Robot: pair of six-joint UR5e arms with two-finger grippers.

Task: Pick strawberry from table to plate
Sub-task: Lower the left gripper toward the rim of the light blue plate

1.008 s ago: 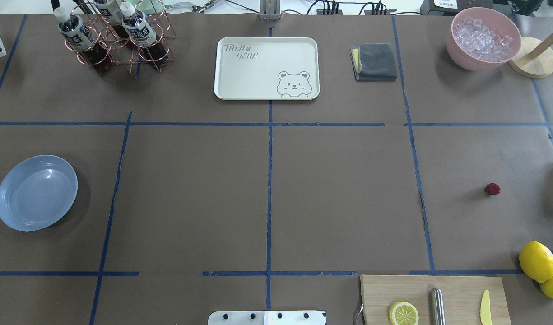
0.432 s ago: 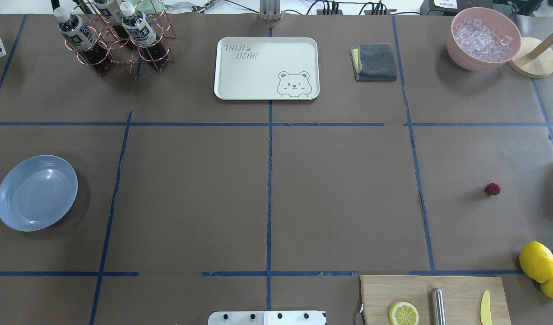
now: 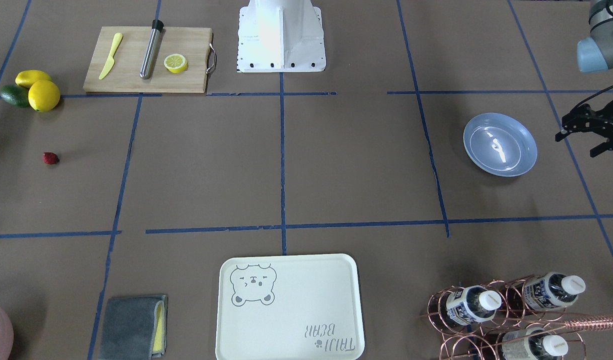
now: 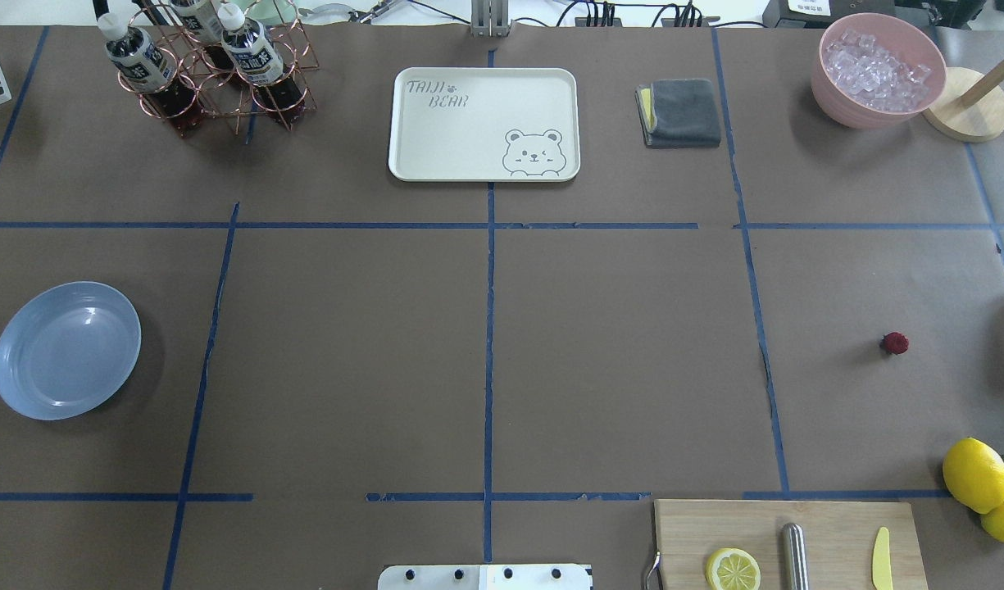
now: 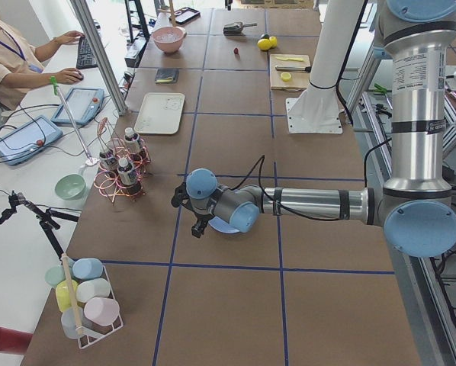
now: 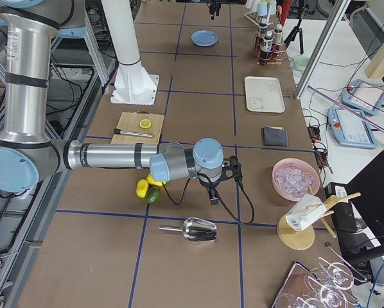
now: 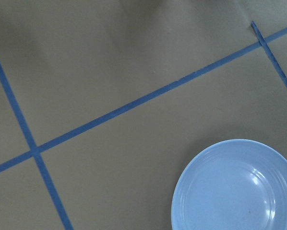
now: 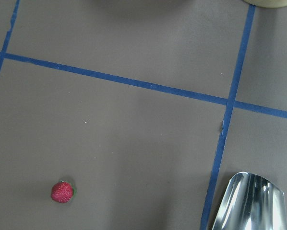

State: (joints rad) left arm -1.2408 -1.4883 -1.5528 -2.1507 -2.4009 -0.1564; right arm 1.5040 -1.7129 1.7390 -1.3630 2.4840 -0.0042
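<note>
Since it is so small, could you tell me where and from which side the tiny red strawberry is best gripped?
I would grip the tiny red strawberry across its rounded middle, from straight above: it lies low on the brown paper table, with nothing touching it.
</note>
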